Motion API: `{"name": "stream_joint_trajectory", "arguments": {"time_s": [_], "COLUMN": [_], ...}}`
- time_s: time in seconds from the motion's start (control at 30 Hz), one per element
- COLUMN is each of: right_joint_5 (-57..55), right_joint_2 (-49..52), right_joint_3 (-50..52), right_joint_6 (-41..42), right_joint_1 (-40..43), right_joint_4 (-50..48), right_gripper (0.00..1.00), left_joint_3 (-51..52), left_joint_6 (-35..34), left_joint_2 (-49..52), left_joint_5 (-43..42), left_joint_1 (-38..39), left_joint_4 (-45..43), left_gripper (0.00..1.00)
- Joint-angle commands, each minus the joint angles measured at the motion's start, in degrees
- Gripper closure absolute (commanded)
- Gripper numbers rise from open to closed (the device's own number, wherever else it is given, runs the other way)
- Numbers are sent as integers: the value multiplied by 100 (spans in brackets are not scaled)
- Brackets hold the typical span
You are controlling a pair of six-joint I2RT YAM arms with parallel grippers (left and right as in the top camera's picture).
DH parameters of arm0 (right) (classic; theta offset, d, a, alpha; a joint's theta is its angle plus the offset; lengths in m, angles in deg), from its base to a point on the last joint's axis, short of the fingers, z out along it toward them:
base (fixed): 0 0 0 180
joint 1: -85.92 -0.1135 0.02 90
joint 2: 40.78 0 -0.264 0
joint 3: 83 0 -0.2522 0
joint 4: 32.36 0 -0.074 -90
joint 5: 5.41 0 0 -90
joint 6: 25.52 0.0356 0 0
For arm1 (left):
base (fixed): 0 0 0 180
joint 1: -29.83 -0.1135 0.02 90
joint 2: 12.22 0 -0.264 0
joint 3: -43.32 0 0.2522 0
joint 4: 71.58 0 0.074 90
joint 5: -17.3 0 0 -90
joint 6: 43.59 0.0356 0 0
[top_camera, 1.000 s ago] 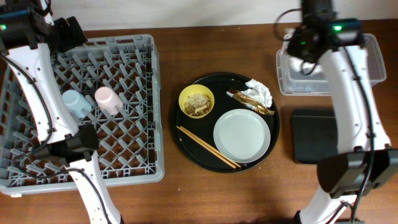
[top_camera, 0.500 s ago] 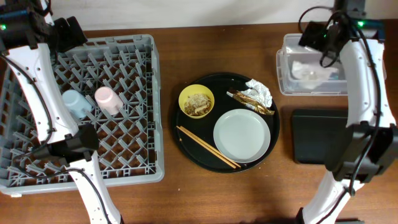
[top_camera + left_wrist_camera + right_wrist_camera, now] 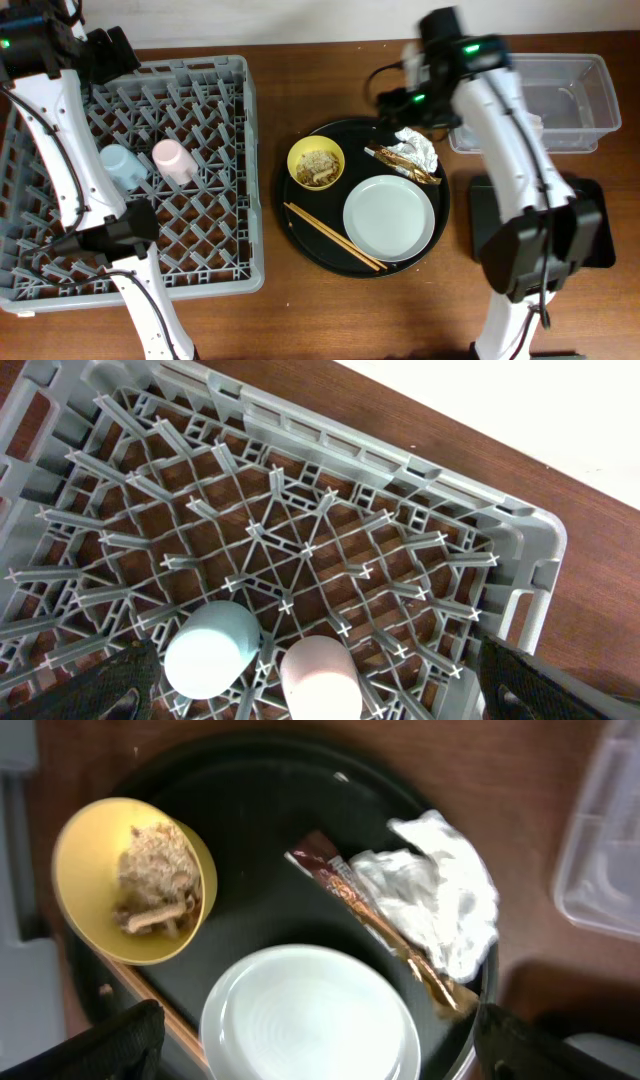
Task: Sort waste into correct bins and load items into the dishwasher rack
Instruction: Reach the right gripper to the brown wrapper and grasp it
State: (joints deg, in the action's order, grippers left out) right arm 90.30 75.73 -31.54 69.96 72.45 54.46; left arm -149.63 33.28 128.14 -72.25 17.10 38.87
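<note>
Loosely crumpled white napkin (image 3: 440,890) touching thin tan-gold wrapper (image 3: 345,892), round black tray (image 3: 260,890).

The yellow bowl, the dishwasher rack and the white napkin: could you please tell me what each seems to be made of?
The yellow bowl is probably plastic or melamine: smooth, evenly coloured, with a slight sheen. The dishwasher rack looks like moulded grey plastic, matte, with a thin-walled lattice and pegs. The napkin looks like white paper, soft and crumpled into irregular folds.

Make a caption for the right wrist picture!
A yellow bowl of scraps, plate, napkin and wrapper on the black tray.
</note>
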Motion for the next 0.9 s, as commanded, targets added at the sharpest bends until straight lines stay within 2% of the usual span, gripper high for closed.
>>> {"name": "stream_joint_trajectory", "arguments": {"time_s": [0.0,0.03,0.2,0.3,0.33,0.37,0.67,0.7,0.8,0.83,0.87], "right_joint_5": [-1268,-1397,-1652,-1460,-1248,-1126,-1049,-1056,-1069,-1067,-1064], "right_joint_2": [166,245,669,905,973,1043,1250,1250,1239,1207,1176], "right_joint_3": [623,774,1137,1139,1141,1141,1497,1563,1528,1373,1270], "right_joint_6": [-103,-101,-306,-575,-684,-702,-704,-702,-697,-664,-612], "right_joint_1": [-374,-431,-391,-339,-339,-339,-332,-332,-334,-334,-334], "right_joint_4": [-446,-634,-1226,-1237,-1237,-1250,-1635,-1700,-1687,-1593,-1537], "right_gripper": [1,0,9,30,40,43,45,49,91,96,96], "left_joint_3": [-42,-42,-42,-42,-42,-42,-42,-42,-42,-42,-42], "left_joint_6": [-13,-13,-13,-13,-13,-13,-13,-13,-13,-13,-13], "left_joint_2": [-50,-50,-50,-50,-50,-50,-50,-50,-50,-50,-50], "left_joint_5": [-20,-20,-20,-20,-20,-20,-20,-20,-20,-20,-20], "left_joint_1": [-20,-20,-20,-20,-20,-20,-20,-20,-20,-20,-20], "left_joint_4": [2,2,2,2,2,2,2,2,2,2,2], "left_gripper": [1,1,1,1,1,1,1,1,1,1,1]}}
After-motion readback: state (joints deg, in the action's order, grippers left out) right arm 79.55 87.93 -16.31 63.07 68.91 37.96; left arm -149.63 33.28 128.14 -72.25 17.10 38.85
